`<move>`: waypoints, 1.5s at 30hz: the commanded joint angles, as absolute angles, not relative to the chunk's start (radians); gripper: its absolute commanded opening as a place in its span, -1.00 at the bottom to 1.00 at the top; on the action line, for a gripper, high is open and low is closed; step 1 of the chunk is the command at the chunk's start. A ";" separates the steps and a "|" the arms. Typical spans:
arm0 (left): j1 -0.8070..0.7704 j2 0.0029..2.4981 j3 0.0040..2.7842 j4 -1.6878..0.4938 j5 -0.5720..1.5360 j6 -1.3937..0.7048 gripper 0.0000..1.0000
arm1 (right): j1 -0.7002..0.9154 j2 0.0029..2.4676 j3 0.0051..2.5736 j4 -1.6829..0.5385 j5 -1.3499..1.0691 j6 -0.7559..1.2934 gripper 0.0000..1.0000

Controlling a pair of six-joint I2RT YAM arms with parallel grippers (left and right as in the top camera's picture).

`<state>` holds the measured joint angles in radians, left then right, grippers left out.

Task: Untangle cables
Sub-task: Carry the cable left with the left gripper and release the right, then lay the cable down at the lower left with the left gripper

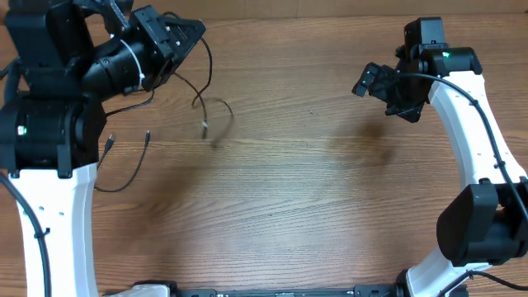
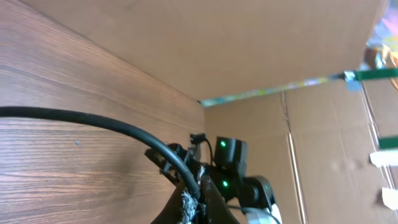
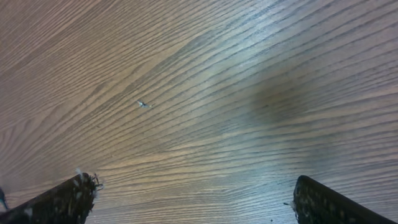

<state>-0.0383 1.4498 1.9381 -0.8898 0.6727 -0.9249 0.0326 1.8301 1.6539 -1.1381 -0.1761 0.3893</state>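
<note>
My left gripper (image 1: 196, 35) is raised at the back left and is shut on a thin black cable (image 1: 208, 78). The cable droops from the jaws in a loose loop, and its small plug (image 1: 204, 125) hangs just over the wood. In the left wrist view the same cable (image 2: 93, 118) arcs in from the left into the closed gripper (image 2: 198, 196). A second cable (image 1: 136, 165) lies slack on the table beside the left arm's base. My right gripper (image 1: 369, 80) hovers open at the back right. Only bare wood shows between its fingertips (image 3: 68, 199).
The wooden table (image 1: 313, 190) spreads between the two arms. The left arm's white column (image 1: 58, 223) stands at the left edge, and the right arm's column (image 1: 478, 124) stands at the right. A cardboard wall (image 2: 249, 43) rises behind the table.
</note>
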 commanded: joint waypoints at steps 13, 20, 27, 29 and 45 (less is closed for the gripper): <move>0.229 1.450 1.942 -1.453 0.292 -1.206 -0.92 | 0.031 1.795 1.668 -1.144 -0.172 0.393 1.00; 0.385 1.450 1.942 -1.655 0.170 -1.239 -0.92 | 0.031 1.795 1.668 -1.133 -0.172 0.393 1.00; 0.502 1.451 1.937 -1.690 -0.005 -1.253 -0.92 | 0.031 1.795 1.668 -1.130 -0.172 0.393 1.00; 0.519 1.451 1.934 -1.690 -0.022 -1.254 -0.92 | 0.031 1.795 1.668 -1.128 -0.173 0.393 1.00; 0.605 1.451 1.684 -1.684 -0.374 -1.570 -0.92 | 0.031 1.795 1.668 -1.128 -0.172 0.393 1.00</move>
<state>0.5652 1.4555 1.7252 -1.6848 -0.2420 -1.4517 0.0326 1.8297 1.6539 -1.1336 -0.1761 0.3889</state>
